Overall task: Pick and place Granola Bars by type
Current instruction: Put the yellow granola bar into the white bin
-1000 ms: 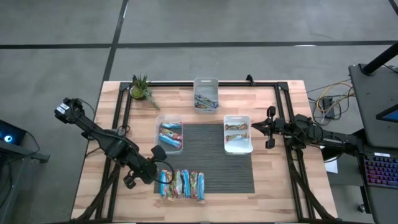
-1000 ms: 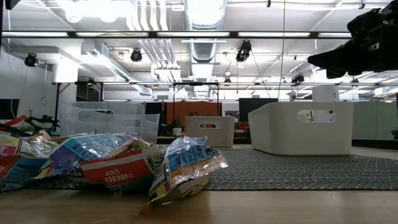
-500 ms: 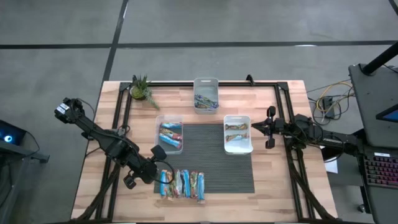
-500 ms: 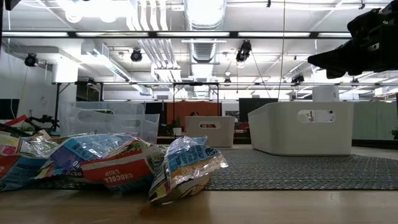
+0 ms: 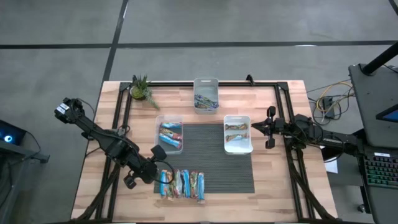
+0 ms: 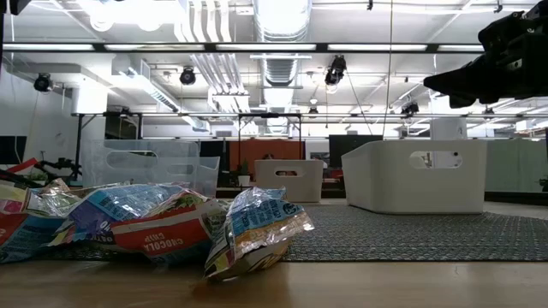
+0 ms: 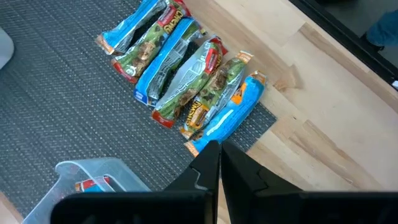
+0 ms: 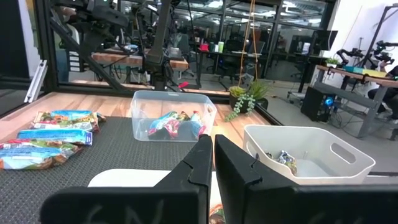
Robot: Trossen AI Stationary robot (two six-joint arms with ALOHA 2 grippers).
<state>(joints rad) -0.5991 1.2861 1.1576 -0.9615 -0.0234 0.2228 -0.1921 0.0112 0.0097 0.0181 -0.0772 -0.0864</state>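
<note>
Five or six Granola Bars (image 5: pixel 182 184) lying flat, side by side in a tight row on the dark mat (image 5: pixel 214 158) at the near edge of the counter (image 5: pixel 286 186), just right of the left hand (image 5: pixel 163 168). Long axes parallel, each running away from the counter's near edge toward the bins, the row itself stretching rightward from that hand. Wrappers mostly blue, with green and red panels; in the left wrist view, the nearest blue bar (image 7: pixel 225 116) just ahead of the fingertips. Left hand fully closed, fingers (image 7: pixel 207 169) pressed together, nothing held.

Clear bin (image 5: pixel 169 135) just beyond the left hand, holding more blue and red bars. In the low view, one red wrapper (image 6: pixel 163 239) reading "CHOCOLA… CHIP", upside down; other print too small to read.

Further right, white bin (image 5: pixel 206 94) at the far edge with a few bars, lying roughly across its width. Second white bin (image 5: pixel 237 134) with brownish bars lying crosswise, just left of the right hand (image 5: pixel 254 127).

Right hand raised above the counter beside that bin, fingers (image 8: pixel 202 163) shut tight, holding nothing, well apart from the loose row.
</note>
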